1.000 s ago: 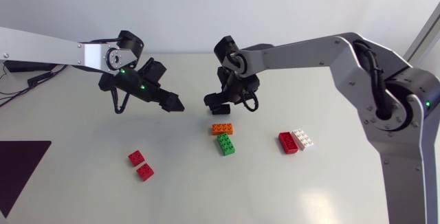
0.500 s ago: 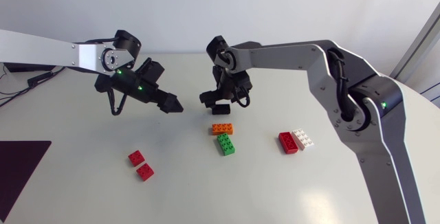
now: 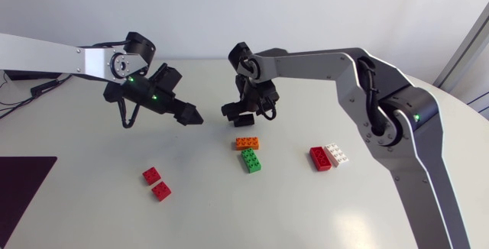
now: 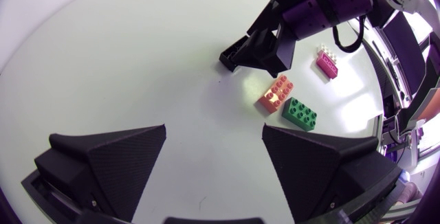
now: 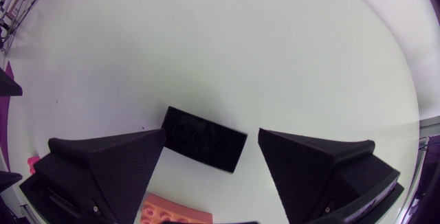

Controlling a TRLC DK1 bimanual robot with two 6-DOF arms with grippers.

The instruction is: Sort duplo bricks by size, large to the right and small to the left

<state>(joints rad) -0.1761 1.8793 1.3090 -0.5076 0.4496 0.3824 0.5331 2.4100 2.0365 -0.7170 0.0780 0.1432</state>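
Right gripper (image 5: 211, 141) edged left, black brick (image 5: 203, 139) beneath (fingers apart)

The desk (image 3: 92, 218) is smooth, matt off-white, with only a faint sheen. The bricks look like moulded plastic with a light gloss: the orange brick (image 3: 246, 143), the green brick (image 3: 251, 160) at its 6 o'clock, the large red brick (image 3: 319, 159), the white brick (image 3: 337, 153) and the small red bricks (image 3: 150, 175). The black brick (image 5: 203, 139) looks duller. The left gripper (image 4: 214, 129) and right gripper (image 3: 237, 113) are matt black, and their fingers (image 5: 103, 169) carry a fine grainy texture. The arm links (image 3: 321, 62) are smooth satin silver-grey. A dark patch (image 3: 23, 180) at the desk's 9 o'clock lies flat and matt.
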